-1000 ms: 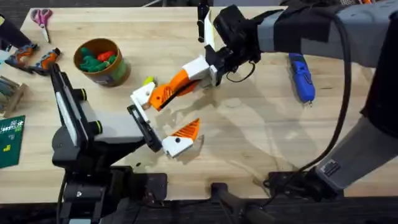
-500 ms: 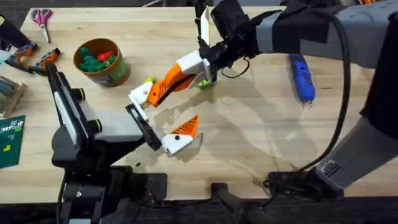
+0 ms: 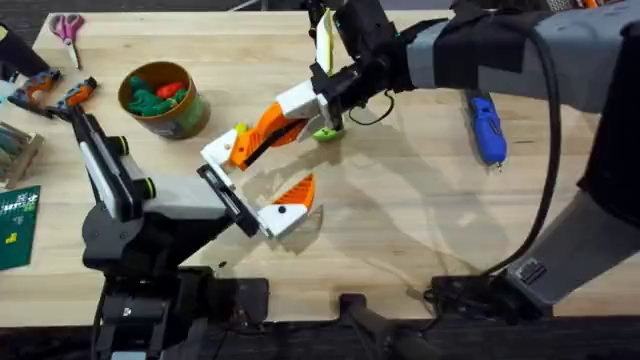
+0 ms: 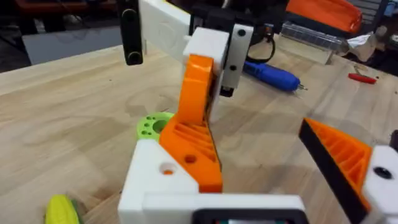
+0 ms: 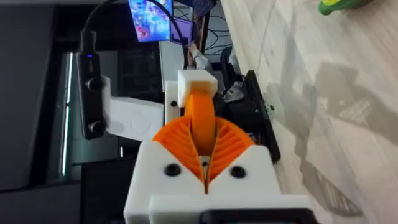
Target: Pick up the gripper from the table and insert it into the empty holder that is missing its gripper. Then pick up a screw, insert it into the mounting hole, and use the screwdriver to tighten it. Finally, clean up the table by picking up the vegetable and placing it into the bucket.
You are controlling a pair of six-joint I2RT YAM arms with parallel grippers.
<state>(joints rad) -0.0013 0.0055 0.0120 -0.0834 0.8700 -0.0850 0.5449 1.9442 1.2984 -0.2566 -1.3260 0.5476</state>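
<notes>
The orange gripper (image 4: 198, 118) stands in the white holder (image 4: 158, 180), one finger block of my left gripper (image 3: 285, 162), which is open. My right gripper (image 5: 202, 134) is shut on the orange gripper's far end (image 3: 268, 130). The left claw's other finger carries an orange tip (image 3: 297, 190) with a dark face. A yellow-green vegetable (image 3: 240, 130) lies just behind the holder (image 3: 222, 150), also low in the left wrist view (image 4: 62, 210). The bucket (image 3: 160, 100) stands at the back left with toy vegetables inside. The blue screwdriver (image 3: 487, 125) lies at the right.
A lime-green disc with holes (image 3: 327, 132) lies on the table right under my right gripper. Pink scissors (image 3: 67, 27), orange-handled pliers (image 3: 60, 95) and a green circuit board (image 3: 18, 225) sit along the left edge. Bare wood stretches across the right front.
Both grippers, joined at the orange piece, have drifted left and slightly back. The lime-green disc, hidden at first, now shows beside my right gripper.
</notes>
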